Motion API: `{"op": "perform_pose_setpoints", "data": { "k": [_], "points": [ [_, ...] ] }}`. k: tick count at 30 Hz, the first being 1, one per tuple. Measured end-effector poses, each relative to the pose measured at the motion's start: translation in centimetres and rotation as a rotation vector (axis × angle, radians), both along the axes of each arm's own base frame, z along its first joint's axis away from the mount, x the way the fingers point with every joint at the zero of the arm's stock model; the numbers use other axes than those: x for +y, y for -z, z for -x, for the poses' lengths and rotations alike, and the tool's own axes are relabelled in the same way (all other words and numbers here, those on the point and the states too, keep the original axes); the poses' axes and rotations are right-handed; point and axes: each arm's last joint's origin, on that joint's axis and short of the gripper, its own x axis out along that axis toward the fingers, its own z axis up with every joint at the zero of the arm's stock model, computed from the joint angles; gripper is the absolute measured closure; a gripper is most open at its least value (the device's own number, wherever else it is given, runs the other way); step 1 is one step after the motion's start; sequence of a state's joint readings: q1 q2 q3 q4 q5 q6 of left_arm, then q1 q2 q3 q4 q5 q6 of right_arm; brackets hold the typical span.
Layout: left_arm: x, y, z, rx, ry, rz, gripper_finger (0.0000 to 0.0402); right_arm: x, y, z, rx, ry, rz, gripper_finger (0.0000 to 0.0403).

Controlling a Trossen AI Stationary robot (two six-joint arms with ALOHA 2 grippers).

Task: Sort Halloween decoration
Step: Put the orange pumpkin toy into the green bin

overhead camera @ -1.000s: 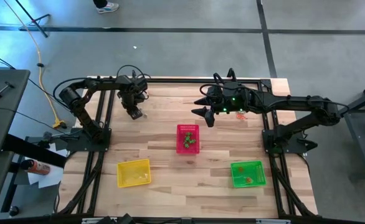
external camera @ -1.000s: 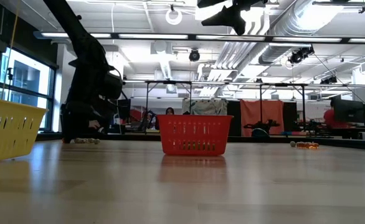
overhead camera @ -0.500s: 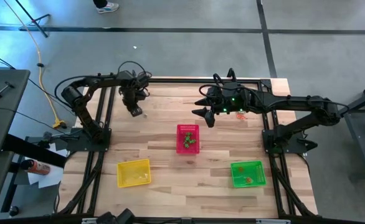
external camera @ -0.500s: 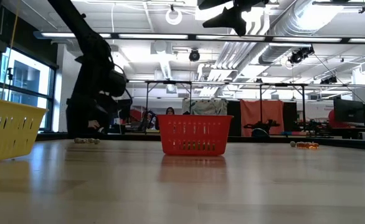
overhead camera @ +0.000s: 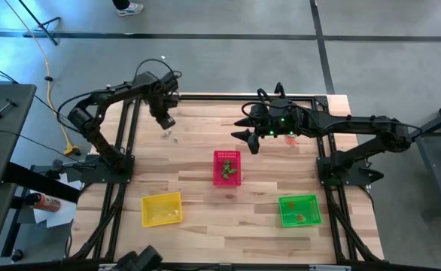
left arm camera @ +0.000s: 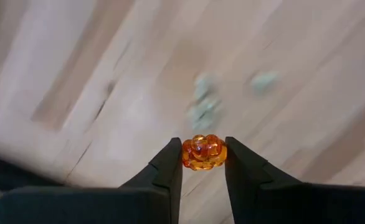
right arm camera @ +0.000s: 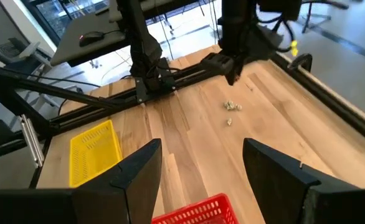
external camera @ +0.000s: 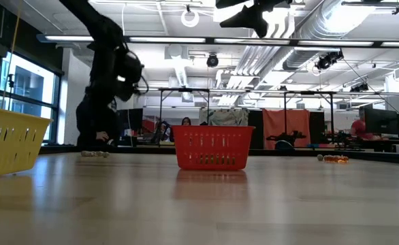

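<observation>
A tiny orange pumpkin-like trinket [left arm camera: 203, 152] sits between the fingers of my left gripper [left arm camera: 203, 148], which is shut on it. That gripper [overhead camera: 165, 120] hangs above the table's far left part and points down. Below it, a few pale greenish trinkets [overhead camera: 171, 136] lie on the wood; they also show in the right wrist view [right arm camera: 232, 107]. My right gripper [overhead camera: 247, 134] hovers open, high over the far middle of the table, with nothing between its fingers [right arm camera: 139, 171]. My left gripper pinches the orange trinket by its two opposite sides [left arm camera: 187, 154] between its two fingertips [left arm camera: 170, 165]. The fingers come from above, pointing down. The trinket is lifted clear of the table, well above the pale trinkets.
A red mesh basket [overhead camera: 227, 167] with trinkets inside stands mid-table, a yellow one [overhead camera: 162, 209] near left, a green one [overhead camera: 299, 210] near right. More small orange trinkets [overhead camera: 290, 138] lie at the far right beside the right arm. Bare wood lies between the baskets.
My left gripper has gone up from the table and a little toward the far edge, still pointing down. The pale trinkets that it stood over now show uncovered on the wood.
</observation>
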State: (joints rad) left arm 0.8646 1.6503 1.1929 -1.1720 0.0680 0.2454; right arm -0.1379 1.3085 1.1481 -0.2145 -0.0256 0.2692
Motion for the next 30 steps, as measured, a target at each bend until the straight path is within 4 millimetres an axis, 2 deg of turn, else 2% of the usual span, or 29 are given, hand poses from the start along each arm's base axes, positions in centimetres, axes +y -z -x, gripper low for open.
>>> {"op": "perform_pose_setpoints", "data": {
  "k": [10,18,22,25,30],
  "points": [
    [-2.1,-6.3,-0.9,-0.549,-0.099,-0.020,0.0330,-0.8,-2.2,1.6,-0.102,0.006,0.106,0.0183],
    [-5.9,-11.2,-3.3,-0.964,0.003,-0.095,0.0327,-1.2,-3.2,3.4,-0.112,0.027,0.107,0.0183],
    [-8.7,-11.8,-4.6,-1.179,0.056,-0.118,0.0327,-0.9,-3.3,3.4,-0.119,-0.015,0.094,0.0183],
    [-10.8,-11.3,-5.4,-1.329,0.044,-0.092,0.0327,-0.5,-3.2,3.2,-0.116,-0.040,0.098,0.0183],
    [-13.4,-10.4,-6.5,-1.590,-0.023,-0.052,0.0326,0.4,-2.5,1.5,-0.123,-0.122,0.224,0.0183]
  ]
}}
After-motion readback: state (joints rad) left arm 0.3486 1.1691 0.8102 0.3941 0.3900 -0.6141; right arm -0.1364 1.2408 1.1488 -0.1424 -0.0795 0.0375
